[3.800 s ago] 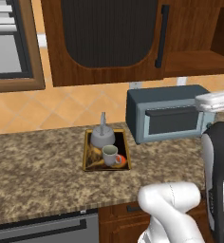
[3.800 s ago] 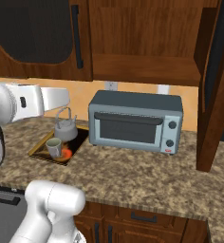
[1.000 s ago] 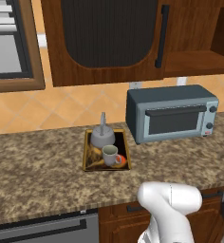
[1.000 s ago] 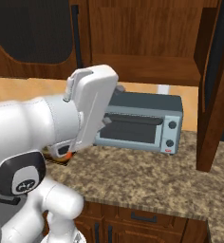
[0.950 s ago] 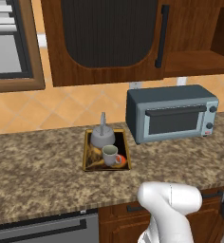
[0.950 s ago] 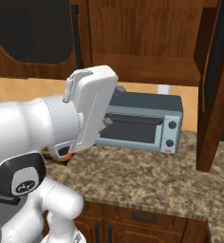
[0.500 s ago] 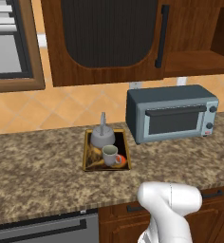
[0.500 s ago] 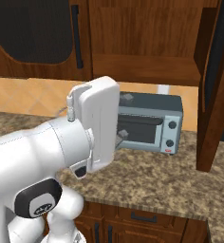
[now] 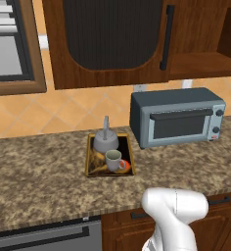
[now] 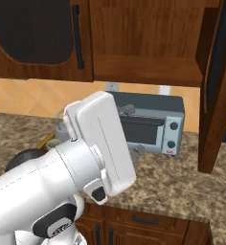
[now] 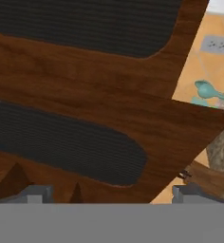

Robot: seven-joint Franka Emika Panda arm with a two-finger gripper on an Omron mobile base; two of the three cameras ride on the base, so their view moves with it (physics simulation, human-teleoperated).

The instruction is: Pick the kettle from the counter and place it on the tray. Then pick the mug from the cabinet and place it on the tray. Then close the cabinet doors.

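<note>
Left base view, toaster oven point(image 9: 176, 115) right of tray point(image 9: 91, 162) on counter point(image 9: 39, 176), kettle point(image 9: 105, 141) and mug point(image 9: 113, 160) on tray, left cabinet door point(image 9: 107, 39) shut, right door point(image 10: 215, 86) swung open, ribbed door panel point(image 11: 66, 147) close before gripper point(image 11: 109, 192), jaws spread wide, empty.

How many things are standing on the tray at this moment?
4. The kettle stands at the back of the tray, near the wall. The mug stands in front of it, nearer the counter's front edge. A banana and an orange lie partly hidden there.

The hand point(image 11: 109, 192) is empty with fingers spread wide, arm raised high
</note>
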